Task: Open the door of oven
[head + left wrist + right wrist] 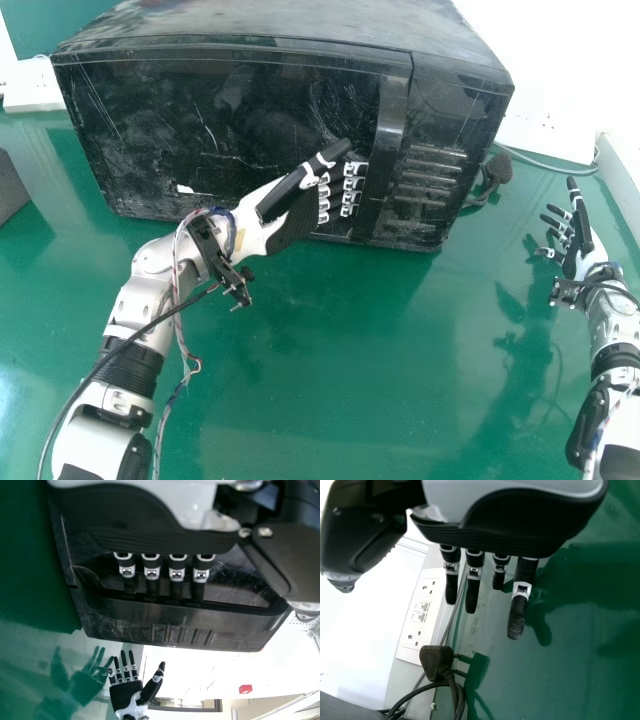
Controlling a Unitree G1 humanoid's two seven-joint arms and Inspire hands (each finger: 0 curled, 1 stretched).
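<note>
From here I see the black oven sitting toward the far edge of the green table, its door shut. Off the oven's right side, toward the table's far right corner, there's a chunky black plug with its cable looped by it, and a white socket panel runs along the far edge there. A dark grey block sits by the table's left edge. What stands in front of the door is the robot's own left hand, with its forearm slanting past the oven's bottom edge. The right hand is over the table's right side, well apart from the oven, fingers loosely spread. The handle runs down the door's right edge, next to the slotted panel. The left hand's fingers are extended side by side, thumb out straight, and their tips meet the inner side of that handle, closer to its lower end than its top; how firmly they press, I can't tell.
</note>
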